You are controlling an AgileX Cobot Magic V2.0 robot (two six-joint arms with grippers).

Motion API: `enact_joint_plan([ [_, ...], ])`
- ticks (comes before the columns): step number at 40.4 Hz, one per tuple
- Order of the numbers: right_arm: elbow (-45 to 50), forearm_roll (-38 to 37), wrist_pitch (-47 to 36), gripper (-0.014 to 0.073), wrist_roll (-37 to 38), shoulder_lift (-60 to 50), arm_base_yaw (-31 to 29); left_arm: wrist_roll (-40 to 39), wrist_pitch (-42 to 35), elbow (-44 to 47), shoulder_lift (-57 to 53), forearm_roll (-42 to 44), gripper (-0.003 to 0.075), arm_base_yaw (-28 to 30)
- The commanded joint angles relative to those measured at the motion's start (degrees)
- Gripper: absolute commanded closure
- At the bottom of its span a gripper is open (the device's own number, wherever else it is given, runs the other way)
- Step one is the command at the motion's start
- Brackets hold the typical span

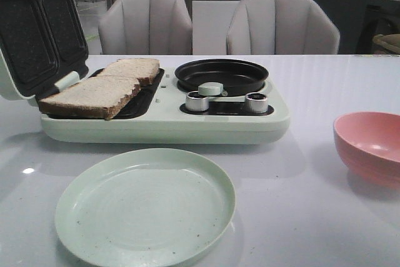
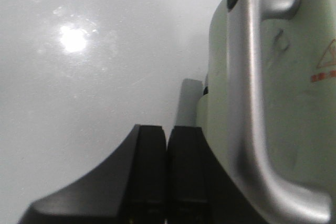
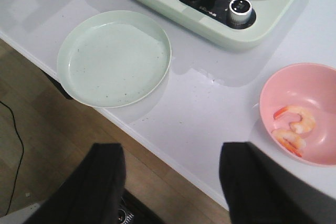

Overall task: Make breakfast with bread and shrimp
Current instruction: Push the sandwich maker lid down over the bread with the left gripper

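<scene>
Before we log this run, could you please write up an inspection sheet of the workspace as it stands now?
Surface: white table, glossy, with light glare.
Job's things: two slices of bread lying on the open sandwich plate of the breakfast maker; shrimp, two pieces, in the pink bowl.
Clutter: empty pale green plate in front of the appliance; empty black pan on its right side.
Grippers: left gripper holding the raised lid's silver handle; right gripper open, empty, above the table edge.
Cables: one thin black cable on the floor.
Surroundings: two grey chairs behind the table.
</scene>
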Motion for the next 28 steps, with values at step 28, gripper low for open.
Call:
enact_joint_plan([
  [28,-1.6,-0.1,-3.8,0.0090,0.0,-0.1,-0.1,11.9,10.0,-2.2,-2.7,-12.8,0.0622,-11.7],
])
